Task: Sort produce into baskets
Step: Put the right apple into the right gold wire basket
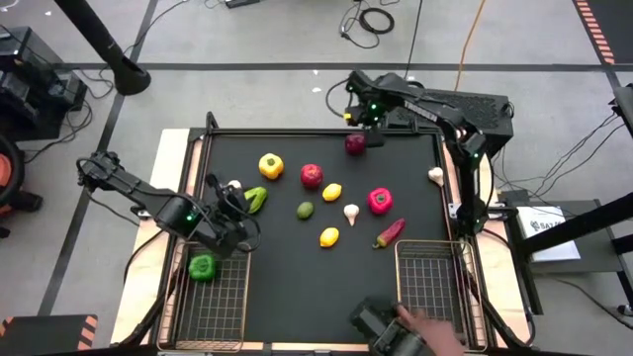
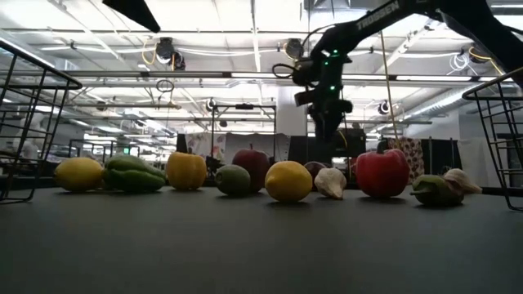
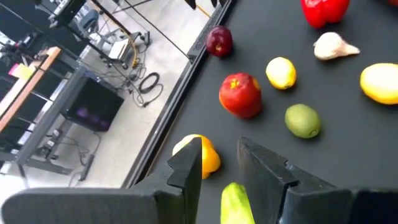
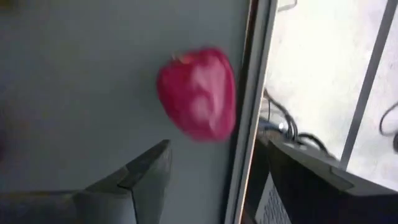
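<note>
A: At twelve o'clock on the table (image 1: 297, 287), from above, the right gripper (image 1: 362, 117) hangs beside a dark red apple (image 1: 355, 144).

B: And low down?

A: Produce lines the mat.

B: Left wrist?

A: The left gripper (image 3: 219, 171) has its jaws apart over a green pepper (image 3: 236, 204).

B: Right wrist?

A: Jaws apart, the apple (image 4: 198, 93) lying free ahead.

High overhead, low table-level, 2 close wrist views, all sharing the black table (image 1: 297, 287).
</note>
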Action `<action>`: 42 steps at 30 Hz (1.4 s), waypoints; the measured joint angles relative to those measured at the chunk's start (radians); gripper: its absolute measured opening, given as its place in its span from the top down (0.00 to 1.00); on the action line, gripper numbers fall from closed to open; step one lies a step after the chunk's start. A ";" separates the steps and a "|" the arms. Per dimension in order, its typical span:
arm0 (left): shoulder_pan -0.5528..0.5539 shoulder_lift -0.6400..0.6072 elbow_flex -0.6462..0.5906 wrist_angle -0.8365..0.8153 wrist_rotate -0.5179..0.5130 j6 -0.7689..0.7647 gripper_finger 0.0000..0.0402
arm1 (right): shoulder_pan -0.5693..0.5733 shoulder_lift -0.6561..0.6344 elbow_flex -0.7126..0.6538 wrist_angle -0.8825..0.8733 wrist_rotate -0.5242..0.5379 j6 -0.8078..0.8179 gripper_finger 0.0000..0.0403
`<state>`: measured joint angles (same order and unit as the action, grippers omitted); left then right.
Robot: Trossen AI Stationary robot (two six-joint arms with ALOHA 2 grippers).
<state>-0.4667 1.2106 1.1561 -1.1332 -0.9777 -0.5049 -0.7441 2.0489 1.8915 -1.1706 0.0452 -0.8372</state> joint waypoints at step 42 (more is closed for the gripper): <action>0.055 0.000 0.000 0.026 0.004 0.068 0.72 | 0.068 0.130 0.000 0.000 0.005 0.276 0.37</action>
<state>-0.4118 1.2106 1.1561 -1.1069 -0.9733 -0.4370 -0.6756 2.1784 1.8915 -1.1706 0.0502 -0.5613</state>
